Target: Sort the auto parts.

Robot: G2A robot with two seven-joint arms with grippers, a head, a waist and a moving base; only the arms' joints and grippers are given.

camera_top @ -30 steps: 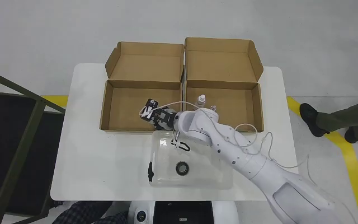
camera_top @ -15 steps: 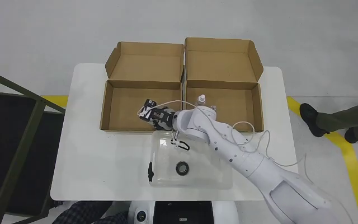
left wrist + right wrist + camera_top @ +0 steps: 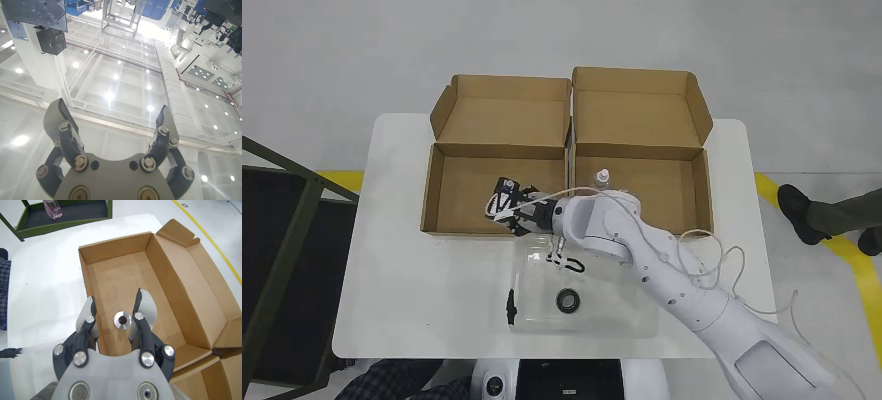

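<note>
— Bushing (image 3: 122, 320): where is it against the right gripper (image 3: 115, 294)?

— Between the two fingers, back from the tips and nearer the palm. It is just beside one finger and apart from the other. Whether it touches the near one I cannot tell.

— So the gripper has it?

— No. The fingers stand spread wider than the bushing and clamp nothing.

— And where is that on the table (image 3: 402, 260)?

— Inside the box (image 3: 170, 275), over its brown floor, near the long wall on the tray's (image 3: 627, 310) side. Whether it lies on the floor or hangs just above it I cannot tell.

— Which way does it point?

— Its dark bore faces the wrist camera, so the axis runs up from the box floor toward the palm. Seen end-on it is a round silver piece with a flared rim, and its length along that axis does not show.

— What else is there?

— The clear tray holds a black ring (image 3: 568, 298). The other box (image 3: 662, 195), touching the first, holds a small white part (image 3: 602, 178).

— Left gripper (image 3: 113, 111)?

— Aimed at the ceiling, fingers wide apart, nothing between them.
</note>
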